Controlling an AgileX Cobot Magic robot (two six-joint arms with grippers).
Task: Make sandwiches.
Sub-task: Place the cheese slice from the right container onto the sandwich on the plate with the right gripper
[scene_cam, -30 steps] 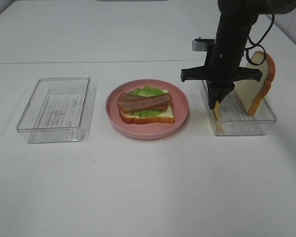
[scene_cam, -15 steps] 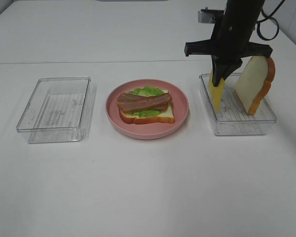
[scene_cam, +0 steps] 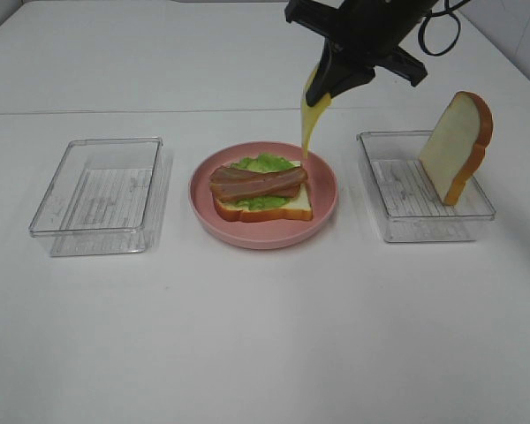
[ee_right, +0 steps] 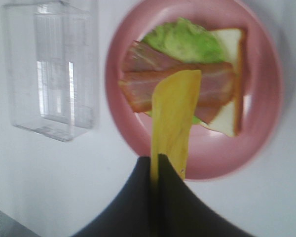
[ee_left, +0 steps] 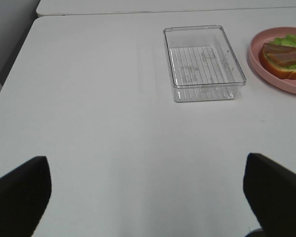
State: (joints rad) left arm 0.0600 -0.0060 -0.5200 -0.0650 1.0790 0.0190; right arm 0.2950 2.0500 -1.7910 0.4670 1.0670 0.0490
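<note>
**Tool state.** My right gripper [scene_cam: 323,87] is pressed together on one edge of the cheese slice [scene_cam: 310,122], which hangs limp below it. My left gripper [ee_left: 145,168] stands spread wide with nothing between its fingers, over bare tabletop towards the left edge.

**Task item.** The half-built sandwich [scene_cam: 261,193] lies on the pink plate [scene_cam: 325,173] at mid-table. It consists of a bread base, lettuce [scene_cam: 265,162] and bacon strips [scene_cam: 257,183]. The top bread slice [scene_cam: 458,146] leans upright in the clear tray [scene_cam: 428,230] towards the right edge. The other clear tray [scene_cam: 97,244], towards the left edge, holds nothing.

**Risks.**
- The slice is held by one edge only and could swing as the arm moves.
- Its low end hangs over the right end of the sandwich, not over the middle of the stack. In my judgement, letting go here would drop it folded, or half onto the plate's rim.
- A release from this height could let it slide off the bacon.

**View differences.**
- The high view alone shows the clearance between the cheese and the plate, and the waiting bread slice. It does not show my left gripper.
- The right wrist view, though blurred, shows the pinch itself [ee_right: 155,163]. It also shows the cheese [ee_right: 173,111] lined up across the bacon from above.
- Only the left wrist view confirms that the left fingers are parted.
</note>
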